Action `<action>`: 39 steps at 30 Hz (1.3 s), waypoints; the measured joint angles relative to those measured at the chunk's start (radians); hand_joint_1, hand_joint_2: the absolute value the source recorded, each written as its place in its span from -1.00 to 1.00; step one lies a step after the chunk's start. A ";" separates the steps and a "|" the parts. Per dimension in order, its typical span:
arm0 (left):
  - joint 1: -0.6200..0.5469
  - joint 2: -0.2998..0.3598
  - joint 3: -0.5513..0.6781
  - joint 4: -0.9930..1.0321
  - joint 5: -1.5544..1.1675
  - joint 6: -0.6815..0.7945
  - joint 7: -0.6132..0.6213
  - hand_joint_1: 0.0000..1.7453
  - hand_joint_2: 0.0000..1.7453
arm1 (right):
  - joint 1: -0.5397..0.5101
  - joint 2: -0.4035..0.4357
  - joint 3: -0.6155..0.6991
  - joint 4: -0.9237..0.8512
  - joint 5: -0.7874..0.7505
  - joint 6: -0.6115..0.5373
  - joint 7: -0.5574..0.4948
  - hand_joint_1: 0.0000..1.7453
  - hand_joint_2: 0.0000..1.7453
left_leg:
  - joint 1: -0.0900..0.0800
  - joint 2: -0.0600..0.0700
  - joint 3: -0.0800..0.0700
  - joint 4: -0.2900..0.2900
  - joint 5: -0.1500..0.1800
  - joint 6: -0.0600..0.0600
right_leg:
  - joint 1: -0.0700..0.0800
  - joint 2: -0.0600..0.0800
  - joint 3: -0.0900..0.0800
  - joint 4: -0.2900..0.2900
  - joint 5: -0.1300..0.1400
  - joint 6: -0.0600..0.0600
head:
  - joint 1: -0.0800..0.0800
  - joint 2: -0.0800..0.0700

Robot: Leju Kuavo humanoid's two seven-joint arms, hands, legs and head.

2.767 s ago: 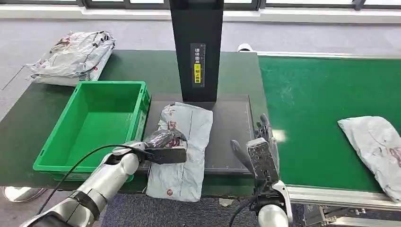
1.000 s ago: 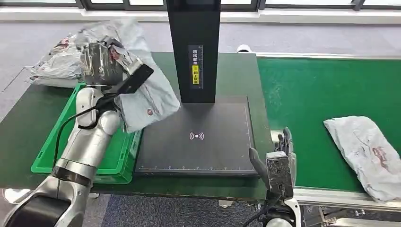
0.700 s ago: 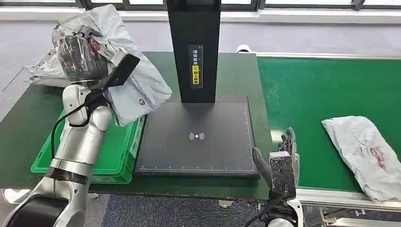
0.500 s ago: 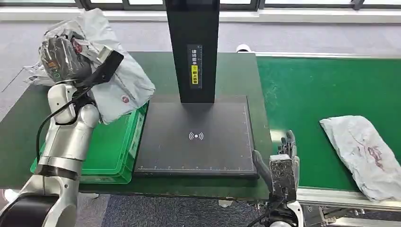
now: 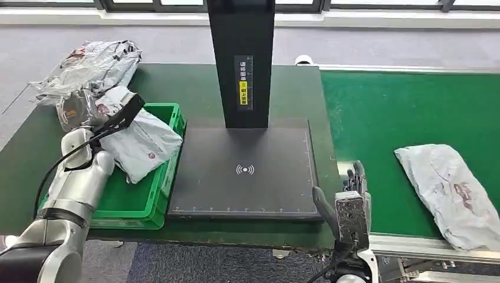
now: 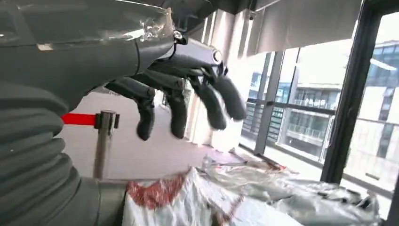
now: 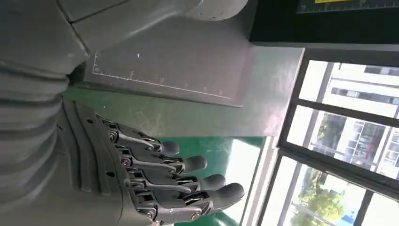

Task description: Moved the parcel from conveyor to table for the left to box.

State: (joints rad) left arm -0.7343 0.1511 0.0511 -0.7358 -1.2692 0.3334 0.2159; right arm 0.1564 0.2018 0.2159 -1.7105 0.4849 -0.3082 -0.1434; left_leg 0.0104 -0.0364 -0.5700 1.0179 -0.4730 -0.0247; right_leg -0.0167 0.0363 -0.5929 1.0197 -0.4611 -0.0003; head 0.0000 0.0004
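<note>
Two grey parcels matter most: one over the crate at the left, one on the belt at the right. Far left, a pile of grey bags [image 5: 88,68] lies on the dark green table [image 5: 194,82]. Just in front of it the left hand [image 5: 79,109] is raised above the green crate [image 5: 154,191]. The left wrist view shows its fingers [image 6: 179,106] spread and curled around nothing, the parcel [image 5: 141,141] lying below them; whether the thumb touches it I cannot tell. That parcel rests tilted on the crate's far corner, partly inside. Next comes the black scanner pad [image 5: 244,171] with its post [image 5: 240,59]. The right hand [image 5: 349,206] hovers at the pad's near right corner, fingers straight, apart and empty. A second parcel [image 5: 451,191] lies on the green conveyor [image 5: 383,118].
</note>
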 measured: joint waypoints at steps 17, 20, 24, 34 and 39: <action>0.010 -0.034 0.108 0.035 0.392 -0.352 -0.262 -1.00 1.00 | 0.017 -0.012 0.000 -0.012 -0.002 0.000 0.021 -1.00 1.00 | 0.000 0.000 -0.001 0.000 0.000 0.000 | 0.000 0.000 -0.001 0.000 0.000 0.000 | 0.000 0.000; 0.015 -0.043 0.115 -0.010 0.464 -0.375 -0.271 -1.00 -1.00 | 0.021 -0.015 0.000 -0.017 -0.003 0.000 0.022 -1.00 1.00 | 0.000 0.001 -0.001 0.000 0.000 0.000 | 0.000 0.000 -0.001 0.000 0.000 0.000 | 0.000 0.000; 0.028 -0.054 0.129 -0.063 0.604 -0.378 -0.310 -1.00 -1.00 | 0.023 -0.019 0.000 -0.017 -0.004 -0.005 0.022 -1.00 1.00 | 0.000 0.001 -0.001 0.000 0.000 0.000 | 0.000 0.000 -0.002 0.000 0.000 0.000 | 0.000 0.000; 0.147 -0.093 0.137 -0.401 1.171 -0.275 -0.344 -1.00 -1.00 | 0.016 -0.022 0.000 -0.015 -0.009 -0.020 0.022 -1.00 1.00 | 0.000 0.001 -0.001 0.000 0.000 0.000 | 0.000 0.000 -0.002 0.000 0.000 0.000 | 0.000 0.000; 0.161 -0.098 0.114 -0.461 1.116 -0.184 -0.358 -1.00 -1.00 | 0.006 -0.022 0.000 -0.005 -0.004 -0.029 0.021 -1.00 1.00 | 0.000 0.000 -0.001 0.000 0.000 0.000 | 0.000 -0.001 -0.002 0.000 0.000 0.000 | 0.000 0.000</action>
State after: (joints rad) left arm -0.5731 0.0534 0.1652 -1.1970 -0.1534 0.1492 -0.1419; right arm 0.1620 0.1797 0.2159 -1.7159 0.4810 -0.3372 -0.1221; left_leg 0.0105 -0.0362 -0.5713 1.0181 -0.4730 -0.0247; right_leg -0.0168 0.0355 -0.5946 1.0197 -0.4611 -0.0003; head 0.0000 0.0004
